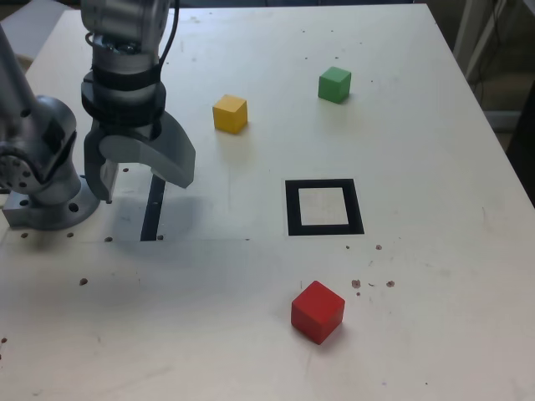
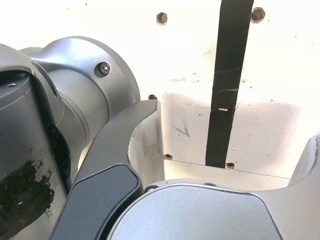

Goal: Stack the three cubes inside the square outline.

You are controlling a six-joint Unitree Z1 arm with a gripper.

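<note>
Meanwhile, my grey metal gripper (image 1: 142, 171) hangs wide open and empty above the narrow black tape strip (image 1: 153, 206), well apart from the thick black square outline (image 1: 323, 207).

On the worktop (image 1: 435, 251), the square outline (image 1: 324, 207) lies central, one cube (image 1: 318, 312) before it, two cubes (image 1: 230, 114) (image 1: 334, 84) behind, the claw (image 1: 138, 180) toward the exterior view's left.

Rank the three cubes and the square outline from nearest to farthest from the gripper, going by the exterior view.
From the gripper, open at the exterior view's left:
1. Yellow cube, up and to its right.
2. Square outline, level with it, mid-table.
3. Red cube and green cube: both farther right, too close to call.
</note>
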